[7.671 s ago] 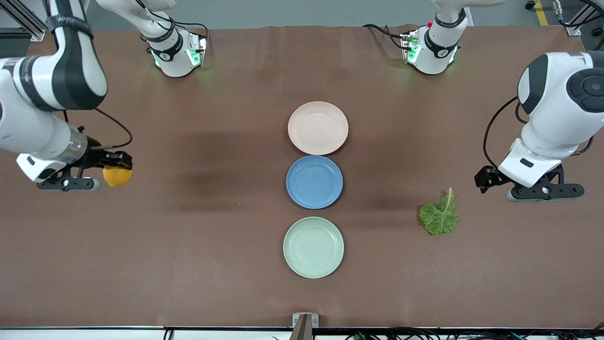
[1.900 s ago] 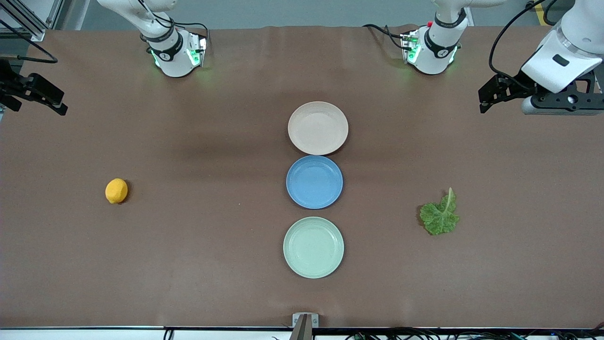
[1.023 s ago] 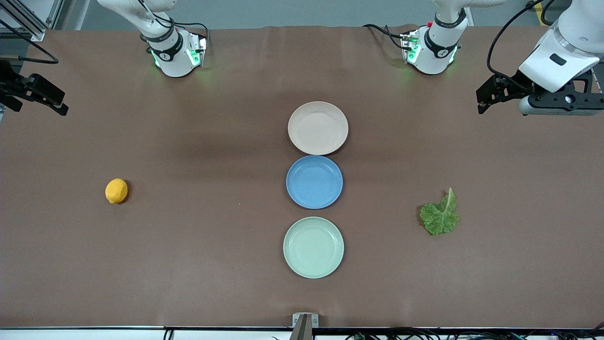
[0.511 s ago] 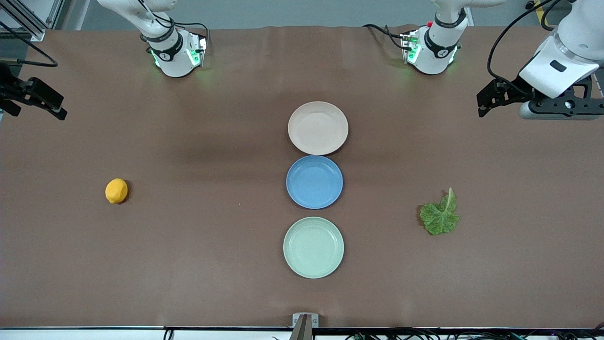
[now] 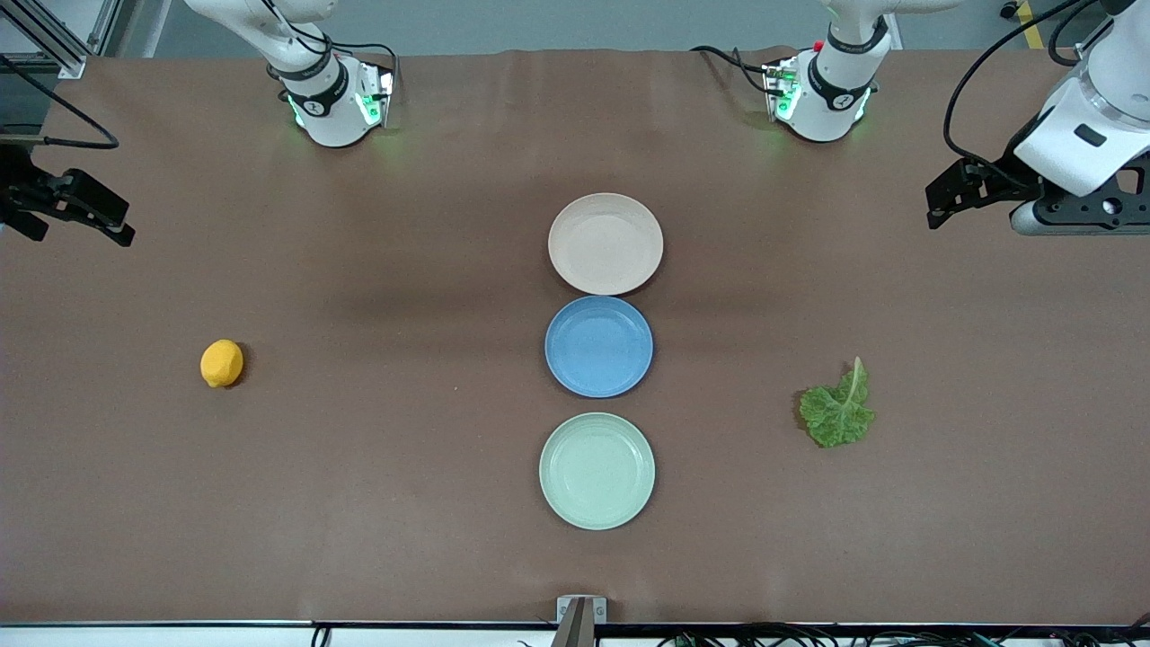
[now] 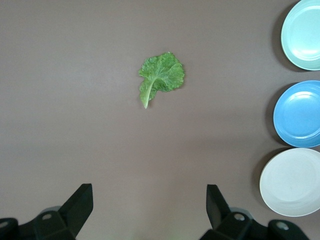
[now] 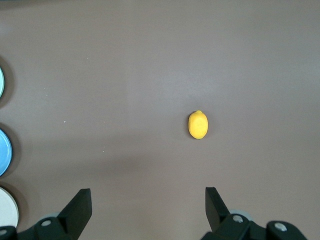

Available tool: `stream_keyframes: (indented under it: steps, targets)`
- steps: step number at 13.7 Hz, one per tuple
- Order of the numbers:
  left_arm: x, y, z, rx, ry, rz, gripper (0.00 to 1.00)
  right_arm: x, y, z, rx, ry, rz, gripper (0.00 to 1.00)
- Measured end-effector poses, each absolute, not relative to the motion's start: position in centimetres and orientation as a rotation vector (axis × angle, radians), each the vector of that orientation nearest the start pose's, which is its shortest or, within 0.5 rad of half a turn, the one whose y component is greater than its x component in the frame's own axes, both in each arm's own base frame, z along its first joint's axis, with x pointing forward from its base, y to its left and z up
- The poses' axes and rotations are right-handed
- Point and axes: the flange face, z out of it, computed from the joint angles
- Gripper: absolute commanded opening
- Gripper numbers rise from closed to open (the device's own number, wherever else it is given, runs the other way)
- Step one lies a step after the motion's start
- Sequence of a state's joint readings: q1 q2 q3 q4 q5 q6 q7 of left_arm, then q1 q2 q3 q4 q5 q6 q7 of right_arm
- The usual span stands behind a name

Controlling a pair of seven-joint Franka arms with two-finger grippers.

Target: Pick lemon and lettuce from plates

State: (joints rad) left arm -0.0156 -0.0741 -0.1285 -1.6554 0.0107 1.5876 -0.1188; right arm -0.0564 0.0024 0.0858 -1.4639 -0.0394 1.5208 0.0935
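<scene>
All three plates [image 5: 605,243] sit empty because the lemon [image 5: 221,363] and lettuce [image 5: 837,412] lie on bare table either side, while left gripper [image 6: 148,210] and right gripper [image 7: 147,210] hover open, empty, above the table ends.

The right gripper [image 5: 18,193] is cut off by the front view's edge, so only part of its black body shows there. The left gripper [image 5: 1114,202] is likewise cropped at the edge. In the right wrist view, the mint plate [image 7: 1,82], blue plate [image 7: 5,152] and beige plate [image 7: 7,212] show only as slivers. In the left wrist view, the mint plate [image 6: 302,32] is partly cropped.
</scene>
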Motion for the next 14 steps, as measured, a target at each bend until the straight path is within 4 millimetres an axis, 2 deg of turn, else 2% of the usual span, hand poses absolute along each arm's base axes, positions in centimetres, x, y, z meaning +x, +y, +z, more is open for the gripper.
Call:
stream_keyframes:
  steps: [11, 14]
  targets:
    - [52.89, -7.75, 62.87, -3.124, 0.038, -0.024, 1.00, 55.00, 0.88, 66.87, -3.176, 0.075, -0.086, 1.00]
    - [53.10, -7.76, 62.61, -3.124, 0.037, -0.016, 1.00, 54.39, 0.93, 66.35, -3.180, 0.065, 0.006, 1.00]
